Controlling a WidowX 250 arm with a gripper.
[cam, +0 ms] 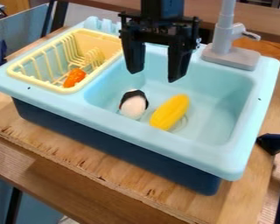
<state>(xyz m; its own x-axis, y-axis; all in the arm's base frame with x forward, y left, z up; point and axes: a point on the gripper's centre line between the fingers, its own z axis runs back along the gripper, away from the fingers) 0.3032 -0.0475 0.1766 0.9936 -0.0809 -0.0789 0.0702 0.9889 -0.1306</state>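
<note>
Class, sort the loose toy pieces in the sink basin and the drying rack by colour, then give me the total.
Yellow: 1, long toy in the basin
Black and white: 1, rounded toy in the basin
Orange: 1, small toy in the rack
Total: 3

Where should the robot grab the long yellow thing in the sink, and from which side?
Probably its middle, from above: the long yellow thing lies on its side in the sink, so the pincer could close across its narrow width, squeezing both long sides.
</note>
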